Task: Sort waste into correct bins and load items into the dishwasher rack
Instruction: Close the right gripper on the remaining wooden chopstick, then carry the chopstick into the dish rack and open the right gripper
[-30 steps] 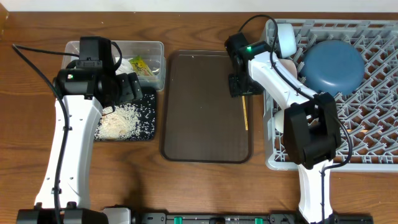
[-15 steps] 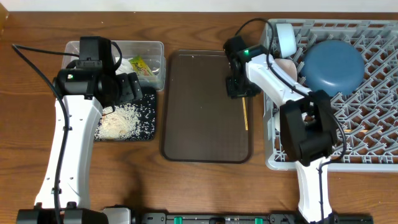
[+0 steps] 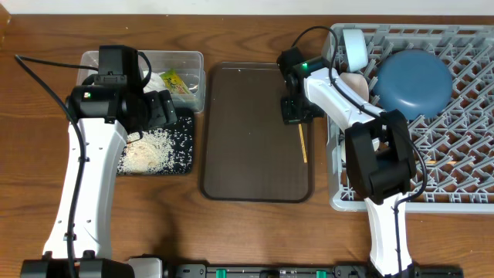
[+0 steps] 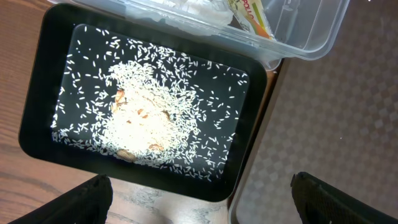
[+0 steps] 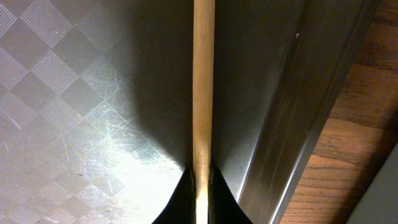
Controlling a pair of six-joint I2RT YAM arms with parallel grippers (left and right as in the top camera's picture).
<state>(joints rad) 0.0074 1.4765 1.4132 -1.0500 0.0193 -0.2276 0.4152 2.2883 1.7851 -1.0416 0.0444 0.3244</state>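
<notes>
Now right tool (image 5: pixel 202 182) pinched narrow on chopstick (image 5: pixel 203 93) middle; thin stick may swivel, slip, catch brown tray (image 5: pixel 283 118) rim. Left tool (image 4: pixel 202 204) wide, empty.

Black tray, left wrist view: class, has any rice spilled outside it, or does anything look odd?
Nothing spilled: the loose white rice grains all lie inside the shallow black rectangular tray, with a few brownish bits mixed in.

Smooth pale wooden chopstick (image 5: pixel 203 81); checker-embossed brown tray (image 5: pixel 74 93) (faintly glossy plastic)
</notes>
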